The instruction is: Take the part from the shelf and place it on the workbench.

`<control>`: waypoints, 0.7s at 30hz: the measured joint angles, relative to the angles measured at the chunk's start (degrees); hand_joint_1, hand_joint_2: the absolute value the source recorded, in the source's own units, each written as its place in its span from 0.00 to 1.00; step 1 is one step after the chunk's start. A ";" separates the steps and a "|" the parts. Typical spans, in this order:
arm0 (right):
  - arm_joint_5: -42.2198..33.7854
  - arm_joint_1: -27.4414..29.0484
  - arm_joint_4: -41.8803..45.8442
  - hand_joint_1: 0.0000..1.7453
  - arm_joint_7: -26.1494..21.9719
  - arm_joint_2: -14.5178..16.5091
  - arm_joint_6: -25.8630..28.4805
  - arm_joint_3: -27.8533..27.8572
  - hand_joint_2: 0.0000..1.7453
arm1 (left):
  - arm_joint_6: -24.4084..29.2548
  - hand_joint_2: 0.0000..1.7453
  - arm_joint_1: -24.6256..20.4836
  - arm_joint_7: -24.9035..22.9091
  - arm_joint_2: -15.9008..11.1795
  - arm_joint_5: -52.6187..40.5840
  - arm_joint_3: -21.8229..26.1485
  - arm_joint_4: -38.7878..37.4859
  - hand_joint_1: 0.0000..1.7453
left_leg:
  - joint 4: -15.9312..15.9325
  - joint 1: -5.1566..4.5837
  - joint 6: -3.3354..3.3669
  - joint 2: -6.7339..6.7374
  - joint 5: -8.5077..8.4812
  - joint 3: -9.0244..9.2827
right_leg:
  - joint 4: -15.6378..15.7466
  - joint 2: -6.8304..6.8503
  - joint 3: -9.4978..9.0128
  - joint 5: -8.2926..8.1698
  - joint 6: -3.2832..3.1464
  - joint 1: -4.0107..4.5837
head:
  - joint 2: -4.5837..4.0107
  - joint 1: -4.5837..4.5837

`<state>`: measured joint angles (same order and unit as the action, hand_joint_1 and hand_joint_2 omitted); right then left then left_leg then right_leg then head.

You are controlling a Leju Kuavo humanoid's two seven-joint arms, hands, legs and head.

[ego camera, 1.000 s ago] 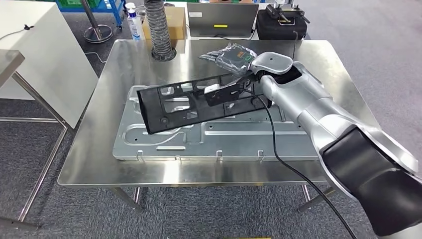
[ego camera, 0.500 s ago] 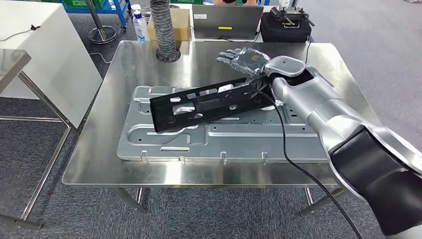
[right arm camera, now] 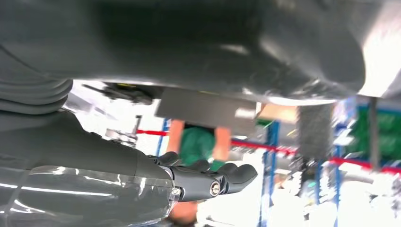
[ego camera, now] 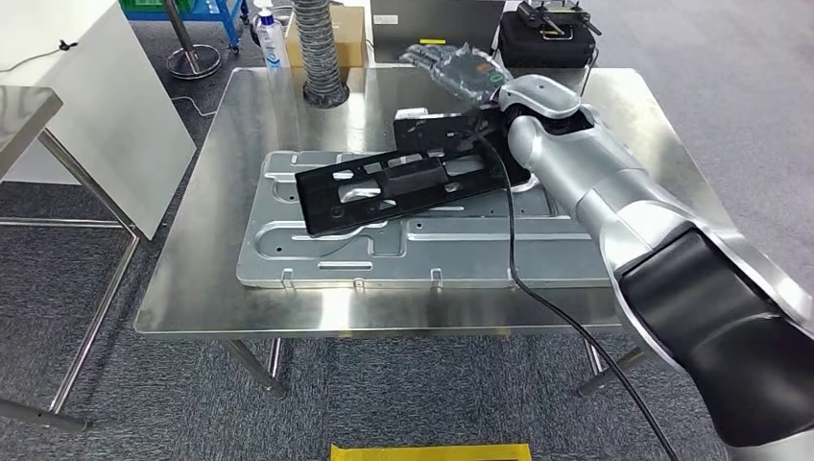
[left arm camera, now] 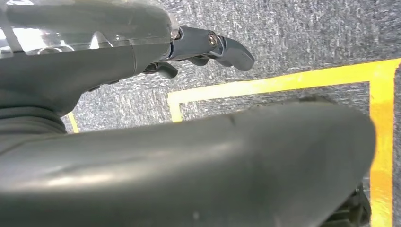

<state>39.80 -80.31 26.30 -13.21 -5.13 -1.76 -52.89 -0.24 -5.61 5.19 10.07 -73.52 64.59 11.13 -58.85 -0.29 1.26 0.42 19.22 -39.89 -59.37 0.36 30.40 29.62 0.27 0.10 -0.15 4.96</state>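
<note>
Grey carpet surrounds a shiny steel workbench point(ego camera: 192, 288) seen from above. On the bench lies a large flat silver metal panel point(ego camera: 422, 254) with stamped ridges. A long black plastic part point(ego camera: 384, 184) with cut-out openings rests on that panel, angled, its far end lying flat near the right hand point(ego camera: 461, 72). The silver right arm reaches in from the lower right, and its hand, wrapped in clear film, sits above and just past the part's far end with fingers stretched out flat; whether it touches the part cannot be told. A black cable point(ego camera: 518, 279) runs along the arm. At the bench's far edge stand a ribbed grey hose point(ego camera: 317, 53) and a spray bottle point(ego camera: 272, 40). The left hand point(left arm camera: 208, 47) hangs over carpet marked with yellow tape point(left arm camera: 380, 142), fingers loosely extended and holding nothing.
</note>
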 joint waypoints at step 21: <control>-2.96 6.01 -1.34 0.00 1.14 -1.42 12.47 16.86 0.00 | -0.13 0.00 1.41 0.62 -1.24 1.16 0.84 0.00 0.00 | 4.86 0.49 0.27 2.26 5.96 10.79 | -0.51 -2.77 10.35 -6.70 1.41 -0.86 | 0.00 -0.01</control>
<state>36.84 -74.30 24.96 -12.06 -6.55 10.71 -36.03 -0.37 -4.20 5.80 8.83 -72.36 65.42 11.13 -53.99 0.19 1.53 2.68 25.18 -29.10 -59.87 -2.40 40.74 22.92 1.68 -0.76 -0.15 4.95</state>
